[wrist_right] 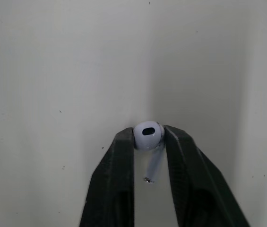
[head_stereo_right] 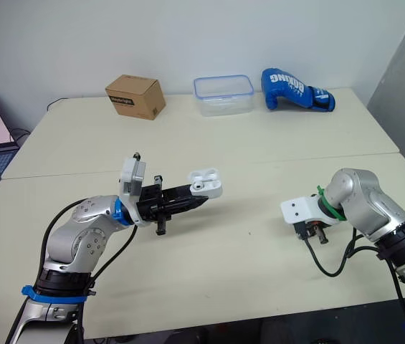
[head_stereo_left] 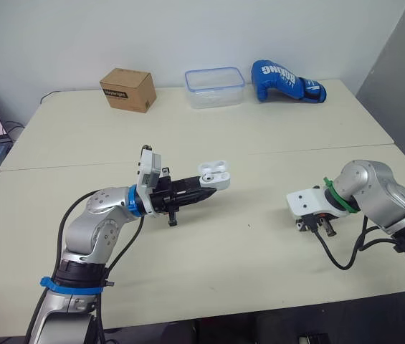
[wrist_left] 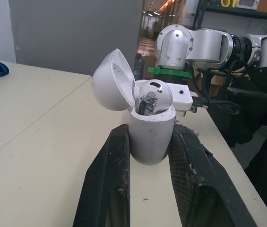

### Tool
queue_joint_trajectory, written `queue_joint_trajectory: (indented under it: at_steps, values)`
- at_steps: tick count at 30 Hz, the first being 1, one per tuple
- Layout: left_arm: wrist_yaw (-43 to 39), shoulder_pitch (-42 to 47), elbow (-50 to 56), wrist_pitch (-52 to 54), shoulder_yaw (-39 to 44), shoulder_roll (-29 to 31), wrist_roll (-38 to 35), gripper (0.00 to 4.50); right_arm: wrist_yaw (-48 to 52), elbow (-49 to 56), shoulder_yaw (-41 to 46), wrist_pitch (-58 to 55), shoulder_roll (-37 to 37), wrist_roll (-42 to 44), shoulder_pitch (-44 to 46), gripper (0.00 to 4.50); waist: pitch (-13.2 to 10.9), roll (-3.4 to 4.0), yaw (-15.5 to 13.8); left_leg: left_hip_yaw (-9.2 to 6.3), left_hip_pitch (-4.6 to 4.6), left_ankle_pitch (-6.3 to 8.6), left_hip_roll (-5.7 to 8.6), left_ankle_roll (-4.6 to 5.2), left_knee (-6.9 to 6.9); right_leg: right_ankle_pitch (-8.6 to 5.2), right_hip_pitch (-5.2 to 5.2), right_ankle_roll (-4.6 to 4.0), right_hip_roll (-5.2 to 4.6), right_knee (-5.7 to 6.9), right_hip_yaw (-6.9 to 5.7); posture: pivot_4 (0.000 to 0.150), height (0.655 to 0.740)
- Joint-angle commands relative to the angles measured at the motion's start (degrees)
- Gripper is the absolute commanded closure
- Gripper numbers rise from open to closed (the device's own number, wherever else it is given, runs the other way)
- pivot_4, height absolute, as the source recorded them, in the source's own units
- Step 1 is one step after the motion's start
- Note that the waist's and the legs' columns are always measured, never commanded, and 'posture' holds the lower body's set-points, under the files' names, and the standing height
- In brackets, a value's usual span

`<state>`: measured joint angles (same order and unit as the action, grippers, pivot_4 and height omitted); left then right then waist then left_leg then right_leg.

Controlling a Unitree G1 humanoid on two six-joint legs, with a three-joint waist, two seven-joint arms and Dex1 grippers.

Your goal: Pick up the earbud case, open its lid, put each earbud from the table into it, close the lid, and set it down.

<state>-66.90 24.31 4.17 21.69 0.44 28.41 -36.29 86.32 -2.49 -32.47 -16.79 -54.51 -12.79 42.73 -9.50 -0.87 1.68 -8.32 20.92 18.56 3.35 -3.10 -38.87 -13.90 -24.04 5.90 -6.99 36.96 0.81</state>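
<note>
Open tabletop [head_stereo_left: 259, 208] separates left fingers [wrist_left: 107, 189] from right fingers [wrist_right: 114, 189]; box [head_stereo_left: 127, 89], container [head_stereo_left: 214, 98], glove [head_stereo_left: 281, 79] stand behind.

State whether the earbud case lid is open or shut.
Open: the lid is hinged back from the earbud case, exposing one earbud inside.

Silver arms [head_stereo_left: 93, 228], black cables [head_stereo_left: 344, 269], blue band [head_stereo_left: 132, 201], black left gripper [wrist_left: 152, 131]

I'm looking down on a pale cream worktop [head_stereo_left: 259, 236] with a seam running across it from side to side. Along its far edge sit a brown cardboard box [head_stereo_left: 127, 89], a clear lidded container [head_stereo_left: 215, 99] with a blue rim, and a blue boxing glove [head_stereo_left: 281, 80] lying on its side. The right claw [wrist_right: 148, 138] pinches an earbud [wrist_right: 147, 132] low over the surface; I can't tell if it touches.
</note>
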Motion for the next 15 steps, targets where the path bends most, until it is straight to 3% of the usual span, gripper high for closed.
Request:
queue_joint_trajectory:
  at_steps: [1, 3, 15]
  values:
    - [0.1, 0.2, 2.3, -1.2, 0.8, -0.1, -0.3, 3.74, 0.2, 0.3, 0.9, -0.4, -0.1, -1.9, -0.2, 2.46, 0.0, 0.00, 0.0, 0.00, 0.00, 0.00, 0.00, 0.00, 0.00, 0.00, 0.00, 0.00, 0.00, 0.00, 0.00, 0.150, 0.7307]
    - [0.1, 0.2, 2.3, -1.3, 0.7, -0.1, -0.3, 3.74, 0.5, 1.1, 0.9, -1.1, -0.3, -2.4, 0.0, 1.82, 0.0, 0.00, 0.0, 0.00, 0.00, 0.00, 0.00, 0.00, 0.00, 0.00, 0.00, 0.00, 0.00, 0.00, 0.01, 0.150, 0.7307]
    - [0.1, 0.7, 1.4, -2.3, 0.2, -1.0, 0.2, 3.74, 3.6, 8.6, -2.1, -9.2, 0.4, -10.5, 1.8, 1.82, 0.0, 0.00, 0.0, 0.00, 0.02, 0.00, 0.00, 0.00, 0.01, 0.00, -0.02, 0.00, 0.00, 0.00, 0.00, 0.150, 0.7307]
